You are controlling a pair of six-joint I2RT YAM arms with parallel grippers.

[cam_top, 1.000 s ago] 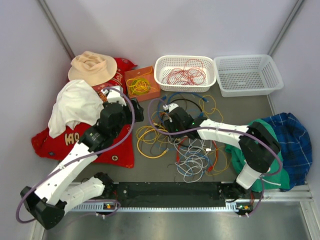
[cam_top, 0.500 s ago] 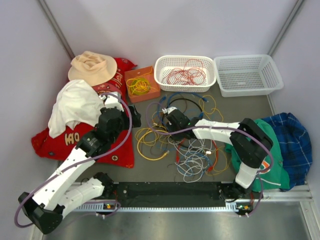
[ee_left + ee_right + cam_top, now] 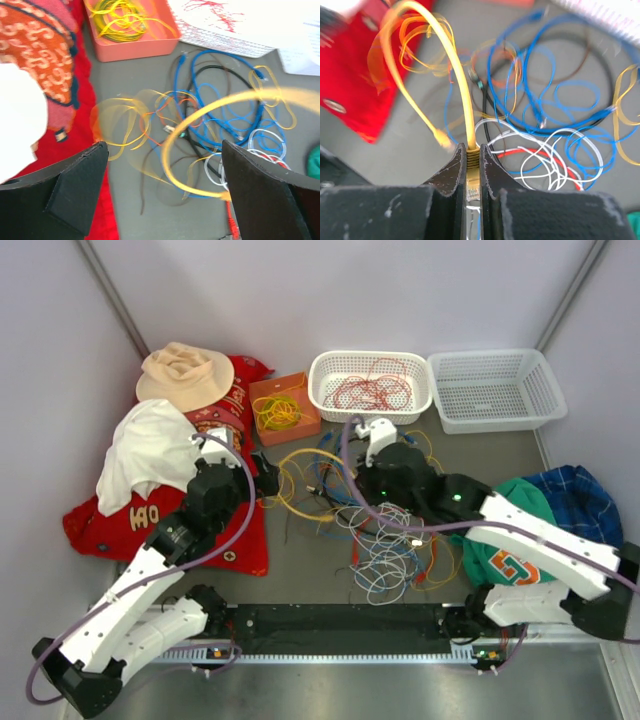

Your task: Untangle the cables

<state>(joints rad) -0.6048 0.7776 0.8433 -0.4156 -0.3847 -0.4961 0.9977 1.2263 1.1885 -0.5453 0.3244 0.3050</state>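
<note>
The cables (image 3: 385, 540) lie in a tangled heap of blue, white, red, black and yellow wires at the table's middle; they also show in the left wrist view (image 3: 225, 115) and the right wrist view (image 3: 555, 100). My right gripper (image 3: 357, 465) (image 3: 472, 150) is shut on the plug of a yellow cable (image 3: 425, 40), lifted above the heap. That cable arcs up and left, blurred (image 3: 300, 458) (image 3: 200, 115). My left gripper (image 3: 265, 475) (image 3: 162, 200) is open and empty, at the heap's left edge beside the red cloth.
A white basket (image 3: 325, 370) at the back holds red wires; a second white basket (image 3: 495, 390) is to its right. An orange box (image 3: 300, 420) holds a yellow-green coil. Red cloth (image 3: 230, 530), white cloth (image 3: 150, 450) and a hat (image 3: 185, 375) lie left; green and plaid garments (image 3: 570, 510) lie right.
My right gripper has risen with the yellow cable, lifting its loops off the table. My left arm has drawn back a little toward me.
</note>
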